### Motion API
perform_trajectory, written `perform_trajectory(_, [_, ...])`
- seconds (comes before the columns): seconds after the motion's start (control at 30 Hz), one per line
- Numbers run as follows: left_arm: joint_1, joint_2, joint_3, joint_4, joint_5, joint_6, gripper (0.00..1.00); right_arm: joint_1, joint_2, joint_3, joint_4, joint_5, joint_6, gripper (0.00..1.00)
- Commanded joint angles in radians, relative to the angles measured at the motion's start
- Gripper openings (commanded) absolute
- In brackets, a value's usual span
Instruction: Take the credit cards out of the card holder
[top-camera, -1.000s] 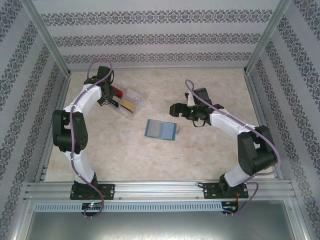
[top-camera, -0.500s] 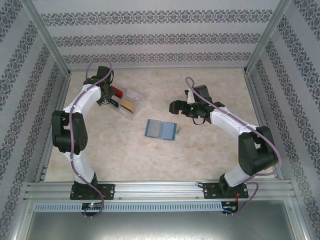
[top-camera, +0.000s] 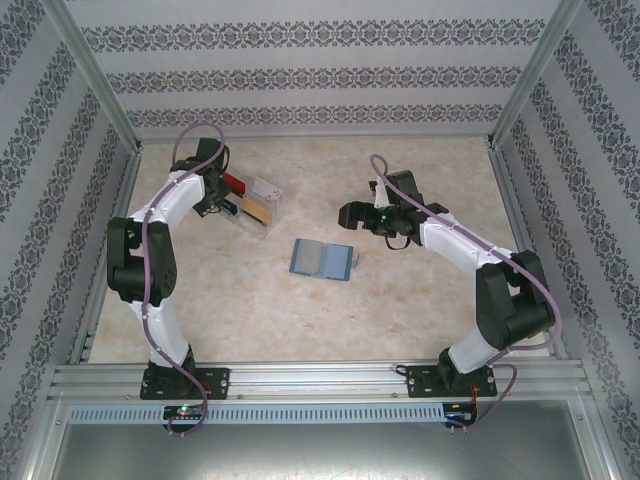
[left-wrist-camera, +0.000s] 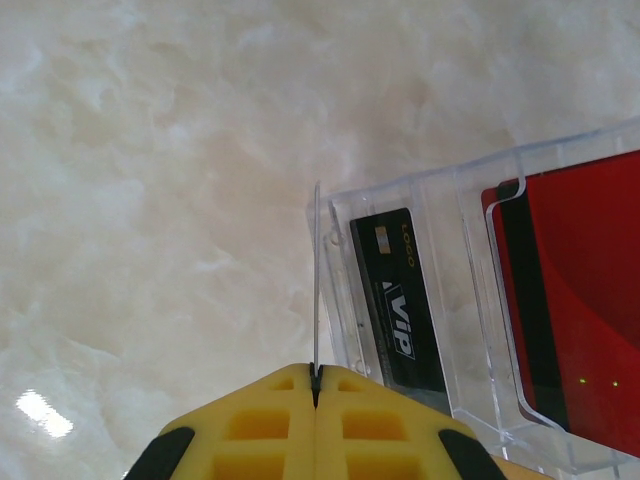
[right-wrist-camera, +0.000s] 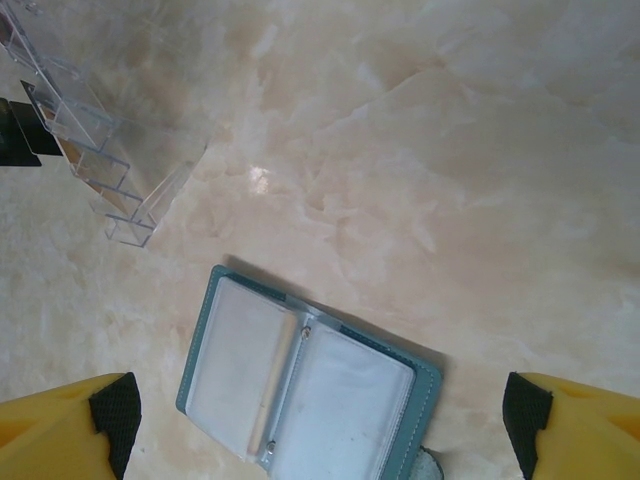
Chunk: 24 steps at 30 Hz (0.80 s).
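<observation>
Right wrist view: card holder (right-wrist-camera: 310, 395) lies flat beneath the wide-open, nearer right end effector (right-wrist-camera: 318, 430); left end effector (left-wrist-camera: 315, 385) clamps a card (left-wrist-camera: 316, 290).

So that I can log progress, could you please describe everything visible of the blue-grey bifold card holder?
The blue-grey bifold card holder, of soft-looking material, lies open and flat near the middle of the pale marbled table. Both halves carry clear, whitish sleeves joined at a central spine; no coloured card shows in them. A small tab sticks out at one edge. Only the table touches it.
</observation>
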Motion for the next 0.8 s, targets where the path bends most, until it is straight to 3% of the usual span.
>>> perform_trajectory(0.0, [0.017, 0.018, 0.030, 0.038, 0.048, -0.018, 0.00, 0.003, -0.025, 0.028, -0.025, 0.030, -0.005, 0.95])
perform_trajectory(0.2, [0.014, 0.028, 0.035, 0.084, 0.125, 0.016, 0.00, 0.005, -0.026, 0.031, -0.027, 0.030, 0.000, 0.94])
perform_trajectory(0.63, [0.014, 0.094, 0.093, 0.040, 0.085, 0.005, 0.00, 0.007, -0.029, 0.023, -0.033, 0.035, 0.002, 0.94])
perform_trajectory(0.77, [0.016, 0.118, 0.112, 0.050, 0.118, 0.007, 0.11, 0.007, -0.032, 0.029, -0.037, 0.039, 0.001, 0.94])
